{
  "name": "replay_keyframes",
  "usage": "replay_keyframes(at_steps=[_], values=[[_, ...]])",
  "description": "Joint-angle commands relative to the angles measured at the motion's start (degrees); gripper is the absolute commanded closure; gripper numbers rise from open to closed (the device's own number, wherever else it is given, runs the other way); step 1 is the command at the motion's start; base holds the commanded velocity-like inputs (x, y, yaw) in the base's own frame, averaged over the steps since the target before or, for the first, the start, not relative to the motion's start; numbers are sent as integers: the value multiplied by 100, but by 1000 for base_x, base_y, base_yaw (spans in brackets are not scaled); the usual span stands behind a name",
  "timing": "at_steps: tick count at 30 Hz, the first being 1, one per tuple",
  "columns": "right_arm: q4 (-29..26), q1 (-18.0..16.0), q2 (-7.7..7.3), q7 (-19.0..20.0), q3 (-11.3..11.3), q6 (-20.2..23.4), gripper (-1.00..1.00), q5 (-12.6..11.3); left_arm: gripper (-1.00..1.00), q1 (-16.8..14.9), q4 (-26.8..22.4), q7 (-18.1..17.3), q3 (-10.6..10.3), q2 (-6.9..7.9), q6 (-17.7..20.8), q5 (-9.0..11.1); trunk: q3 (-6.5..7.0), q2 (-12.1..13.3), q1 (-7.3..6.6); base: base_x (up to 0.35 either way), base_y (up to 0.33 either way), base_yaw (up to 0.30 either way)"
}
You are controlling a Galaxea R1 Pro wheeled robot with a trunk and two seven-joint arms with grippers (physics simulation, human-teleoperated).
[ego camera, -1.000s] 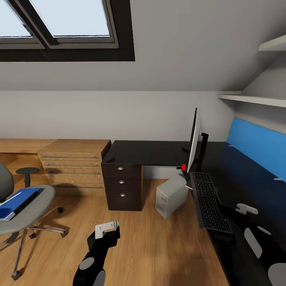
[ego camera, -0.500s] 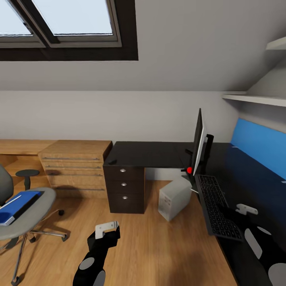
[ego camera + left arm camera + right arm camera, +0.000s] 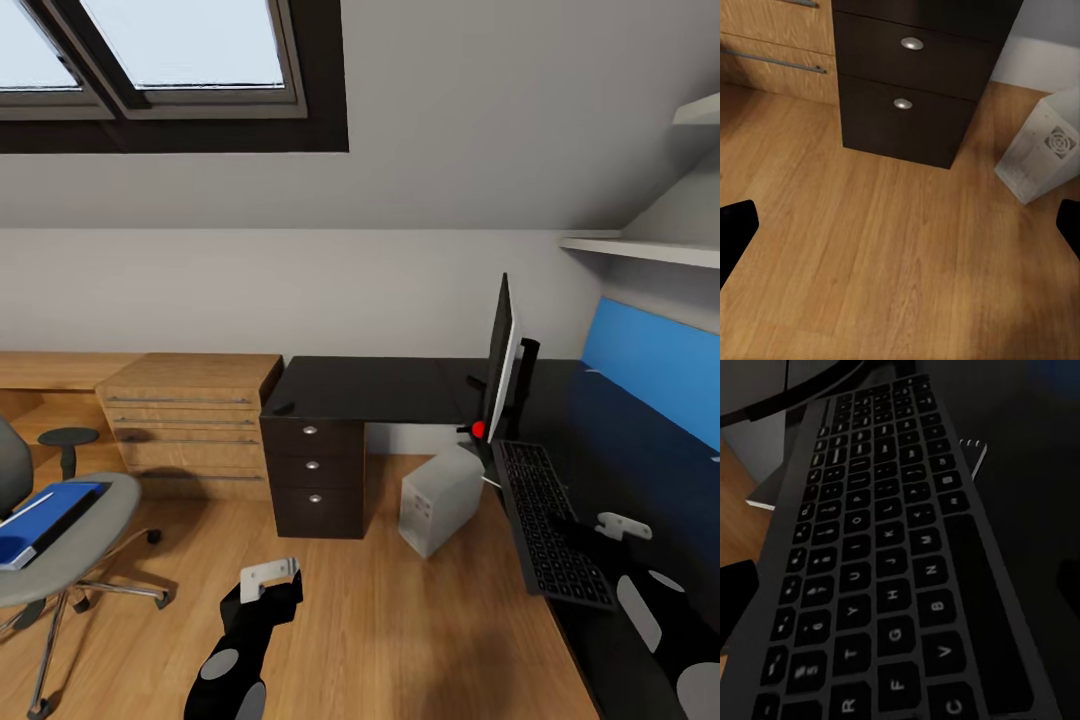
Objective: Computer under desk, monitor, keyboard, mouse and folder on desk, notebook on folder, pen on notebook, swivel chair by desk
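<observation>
The black desk (image 3: 400,385) carries the edge-on monitor (image 3: 503,350) and the keyboard (image 3: 548,520). My right gripper (image 3: 568,530) hovers open over the keyboard's (image 3: 877,562) near end, its fingers apart at both sides of the right wrist view. A thin pale-edged dark sheet, seemingly the notebook (image 3: 975,456), peeks out beside the keyboard. The computer (image 3: 438,498) stands on the floor under the desk. A small black mouse (image 3: 283,406) lies on the desk's left corner. The blue folder (image 3: 40,515) rests on the swivel chair (image 3: 95,510). My left gripper (image 3: 275,590) hangs open above the floor. The pen is on the folder.
Light oak drawers (image 3: 185,420) stand left of the desk's dark drawer unit (image 3: 313,468). A blue back panel (image 3: 650,370) and white shelves (image 3: 640,248) line the right wall. Wood floor (image 3: 870,247) lies open between chair and desk.
The camera turned slightly, sliding everything right in the picture. My right gripper's fingers now overlap the keyboard's near end. Nothing moved in the last half second.
</observation>
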Motion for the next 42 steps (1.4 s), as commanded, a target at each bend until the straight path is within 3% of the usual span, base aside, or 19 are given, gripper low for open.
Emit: replay_keyframes(at_steps=[1,23,42], values=[[-3,-3,1,34,-18,21,-100,-54,-100,-5,-5,48,-10,1,13,51,-6,-4,1,92,0,0],[-11,-3,-11,8,-22,7,-100,-52,-100,-5,62,48,-13,6,9,50,-6,-4,1,283,0,0],[10,-3,-50,10,-33,6,-100,-52,-100,-5,66,48,-13,6,13,48,-6,-4,1,39,0,0]])
